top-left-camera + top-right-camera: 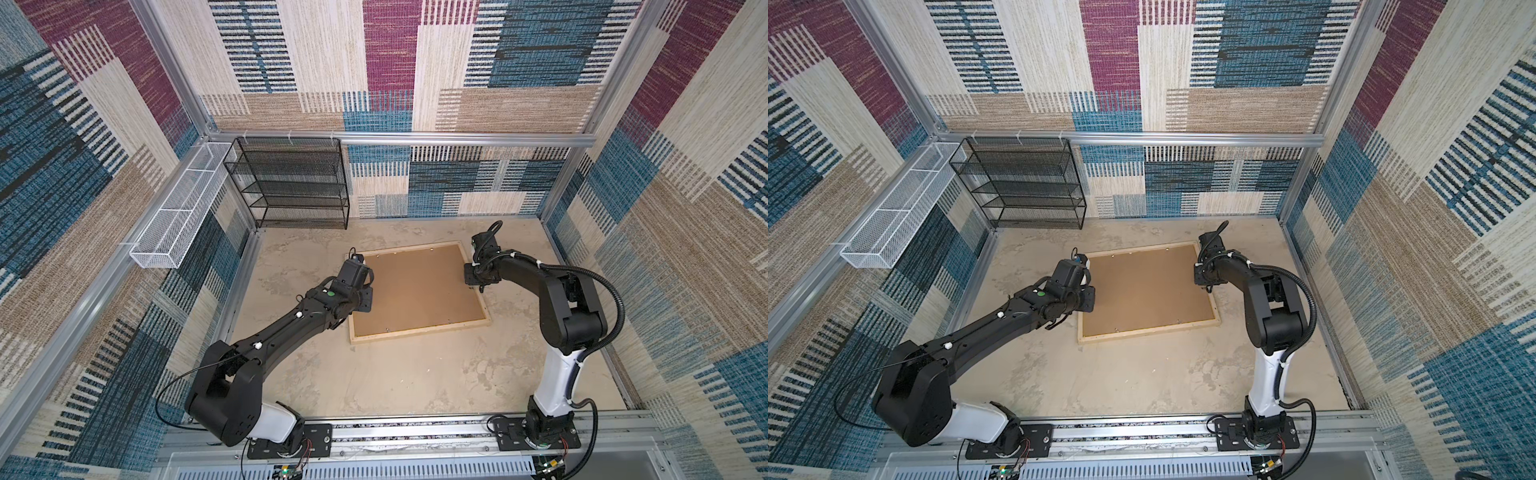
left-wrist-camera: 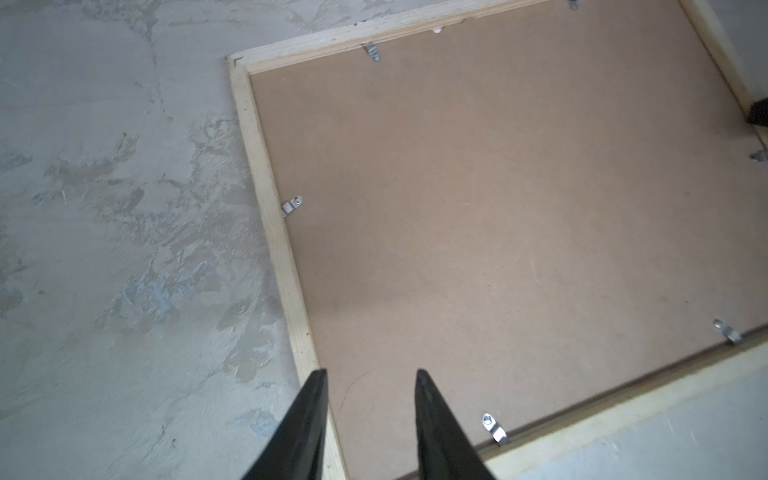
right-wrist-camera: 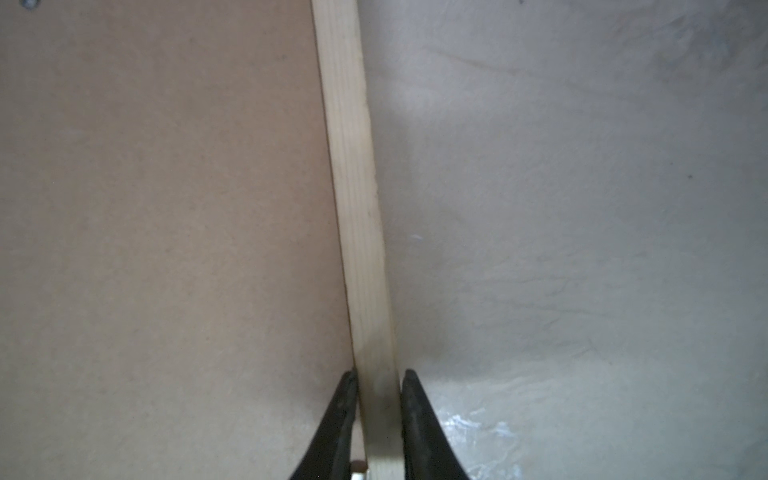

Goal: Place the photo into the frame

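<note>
Pale thin-wood rectangular frame (image 1: 419,331) flat on counter (image 1: 395,374), brown backing board (image 1: 415,286) inside. Right end effector (image 3: 378,374) grips right rail; left end effector (image 2: 371,374) open over left rail.

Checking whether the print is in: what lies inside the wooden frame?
A brown backing board fills the frame, with small metal clips along its edges. Anything under the board, the photo included, is covered and cannot be seen.

enclosed robot test cell, lab-type: silver aluminium extrusion framing (image 1: 457,139), patchwork woven carpet wall panels (image 1: 390,50), mottled beige plaster-look tabletop (image 1: 415,374), slotted metal mounting rail (image 1: 415,434) carrying black jointed robot arms (image 1: 270,340).
</note>
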Controlling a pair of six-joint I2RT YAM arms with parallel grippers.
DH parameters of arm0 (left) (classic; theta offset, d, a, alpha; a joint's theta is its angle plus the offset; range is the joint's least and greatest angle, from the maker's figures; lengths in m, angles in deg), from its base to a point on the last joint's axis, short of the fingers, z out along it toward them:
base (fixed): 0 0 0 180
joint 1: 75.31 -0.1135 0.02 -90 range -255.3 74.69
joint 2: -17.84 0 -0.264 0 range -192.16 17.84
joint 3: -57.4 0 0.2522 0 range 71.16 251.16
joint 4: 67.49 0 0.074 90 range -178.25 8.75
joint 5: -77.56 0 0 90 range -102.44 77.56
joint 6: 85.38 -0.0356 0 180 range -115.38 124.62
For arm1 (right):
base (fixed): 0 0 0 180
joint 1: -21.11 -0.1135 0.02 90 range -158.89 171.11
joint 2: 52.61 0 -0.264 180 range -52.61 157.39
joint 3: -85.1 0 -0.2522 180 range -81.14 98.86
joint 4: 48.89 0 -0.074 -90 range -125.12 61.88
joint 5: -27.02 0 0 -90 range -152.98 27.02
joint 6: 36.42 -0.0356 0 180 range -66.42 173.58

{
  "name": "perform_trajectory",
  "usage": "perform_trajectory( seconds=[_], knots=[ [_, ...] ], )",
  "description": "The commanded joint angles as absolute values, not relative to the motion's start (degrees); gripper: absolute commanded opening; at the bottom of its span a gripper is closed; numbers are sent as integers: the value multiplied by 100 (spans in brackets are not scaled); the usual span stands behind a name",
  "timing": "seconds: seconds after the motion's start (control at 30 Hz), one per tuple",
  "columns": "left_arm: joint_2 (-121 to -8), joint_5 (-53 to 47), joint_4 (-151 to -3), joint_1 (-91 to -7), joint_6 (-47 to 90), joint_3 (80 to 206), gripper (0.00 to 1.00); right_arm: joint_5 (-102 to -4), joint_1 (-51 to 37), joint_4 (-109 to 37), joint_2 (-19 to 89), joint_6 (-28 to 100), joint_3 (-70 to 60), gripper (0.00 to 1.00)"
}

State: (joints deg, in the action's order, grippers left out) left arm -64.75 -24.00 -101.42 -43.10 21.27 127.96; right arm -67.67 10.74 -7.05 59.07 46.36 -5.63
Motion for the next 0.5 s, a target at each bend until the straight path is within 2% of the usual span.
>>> perform_trajectory(
  seconds=[0.0,0.23,0.33,0.47],
  knots=[
    [-6401,-2557,-9939,-4192,1825,12768,40,-6747,1083,-599,5957,4716,-526,22],
    [-6233,-2532,-9710,-3824,1597,12649,42,-6646,1083,-429,6147,4830,-393,19],
    [-6091,-2489,-9497,-3604,1491,12490,42,-6604,1092,-244,6015,4831,-241,14],
    [-5770,-2474,-8836,-3130,1254,11956,43,-6477,1090,259,5717,4831,140,14]
  ],
)
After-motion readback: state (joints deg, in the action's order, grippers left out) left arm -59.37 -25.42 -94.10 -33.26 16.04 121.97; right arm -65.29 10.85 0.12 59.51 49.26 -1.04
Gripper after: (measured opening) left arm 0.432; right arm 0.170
